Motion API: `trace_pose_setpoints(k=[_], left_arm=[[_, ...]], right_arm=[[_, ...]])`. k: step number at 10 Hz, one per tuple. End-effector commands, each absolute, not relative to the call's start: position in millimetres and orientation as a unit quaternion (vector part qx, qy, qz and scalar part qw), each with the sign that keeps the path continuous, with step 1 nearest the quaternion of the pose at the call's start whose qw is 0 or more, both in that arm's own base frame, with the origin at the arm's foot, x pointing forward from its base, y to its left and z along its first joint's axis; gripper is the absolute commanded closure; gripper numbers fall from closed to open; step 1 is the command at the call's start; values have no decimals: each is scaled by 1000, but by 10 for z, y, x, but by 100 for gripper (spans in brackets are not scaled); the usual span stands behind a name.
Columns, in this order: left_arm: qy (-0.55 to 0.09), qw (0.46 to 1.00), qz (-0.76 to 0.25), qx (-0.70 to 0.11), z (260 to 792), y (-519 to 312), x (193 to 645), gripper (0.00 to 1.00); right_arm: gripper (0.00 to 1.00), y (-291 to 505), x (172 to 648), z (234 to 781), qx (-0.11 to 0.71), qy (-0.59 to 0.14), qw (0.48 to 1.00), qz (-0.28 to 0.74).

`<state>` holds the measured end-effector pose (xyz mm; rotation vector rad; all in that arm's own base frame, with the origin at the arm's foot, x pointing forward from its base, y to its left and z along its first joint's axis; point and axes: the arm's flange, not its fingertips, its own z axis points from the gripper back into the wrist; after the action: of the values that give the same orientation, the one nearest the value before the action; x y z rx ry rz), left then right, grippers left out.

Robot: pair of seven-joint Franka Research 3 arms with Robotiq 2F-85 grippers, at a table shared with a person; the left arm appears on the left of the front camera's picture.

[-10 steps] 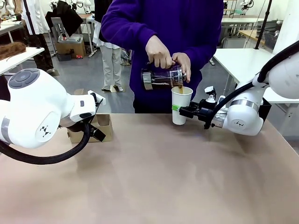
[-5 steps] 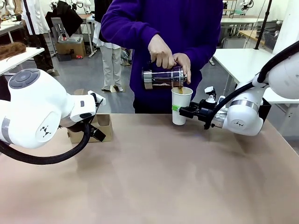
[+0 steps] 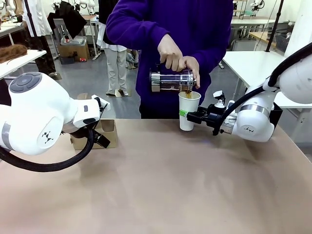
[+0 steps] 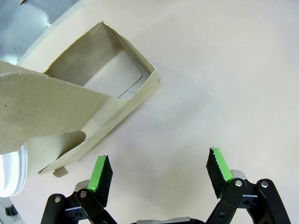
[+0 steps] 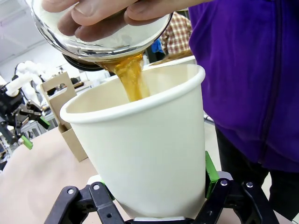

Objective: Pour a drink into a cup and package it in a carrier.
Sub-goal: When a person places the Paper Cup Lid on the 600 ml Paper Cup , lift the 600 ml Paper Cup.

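Note:
A person in a purple top tilts a clear jug (image 3: 170,80) with both hands over the tall white cup (image 3: 188,110). The brown drink (image 5: 131,77) streams into the cup (image 5: 145,144). My right gripper (image 3: 187,114) is shut on the cup's lower half at the table's far side, and its green pads (image 5: 210,170) press the cup's wall. The brown cardboard carrier (image 3: 100,132) stands at the far left, partly behind my left arm. My left gripper (image 4: 161,172) hangs open just above the table beside the carrier (image 4: 88,107), with nothing between its fingers.
The tan table (image 3: 161,190) stretches bare toward the near edge. My left arm's big white joint (image 3: 36,117) bulks over the left side. A white round thing (image 4: 11,170) peeks out behind the carrier. Other tables and people stand farther back.
The person's hands have lifted and tipped the jug further, and less dark liquid shows in it. Both arms have stayed still.

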<state>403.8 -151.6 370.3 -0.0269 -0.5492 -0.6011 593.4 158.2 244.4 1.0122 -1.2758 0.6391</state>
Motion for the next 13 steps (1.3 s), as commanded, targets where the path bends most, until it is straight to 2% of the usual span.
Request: trace_pose_setpoints(k=[1,13], left_arm=[[-267,918,-292,-14,3706,-1516,4036,0],[-267,918,-292,-14,3706,-1516,4036,0]], right_arm=[[20,1582,5896,2490,444,-563,640,278],[20,1582,5896,2490,444,-563,640,278]])
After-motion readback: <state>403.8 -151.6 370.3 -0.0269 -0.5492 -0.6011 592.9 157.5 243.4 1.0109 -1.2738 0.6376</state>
